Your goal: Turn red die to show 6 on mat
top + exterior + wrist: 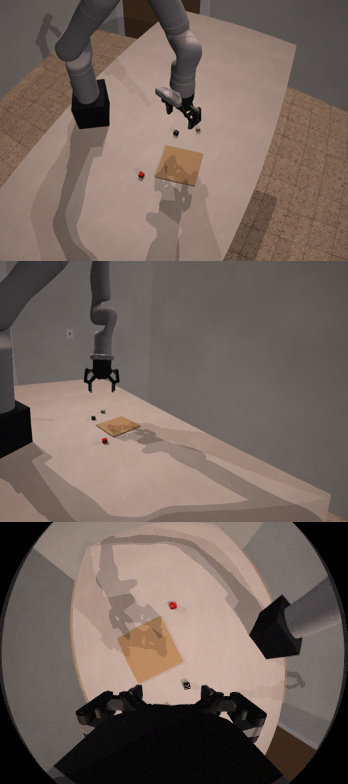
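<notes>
The claw [101,387] hangs spread and empty, high over the black die [175,132] and white die [198,128]. The red die [141,174] lies on the desk [253,84] just beside the mat [179,164] — not on it. A low descent here risks bumping the other dice — changing their faces.

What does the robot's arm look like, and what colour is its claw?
The arm is made of fat, smooth grey tubes with rounded elbows and thin seam lines. It stands on a black block. The gripper is black, with two jointed fingers. No cables show.
</notes>
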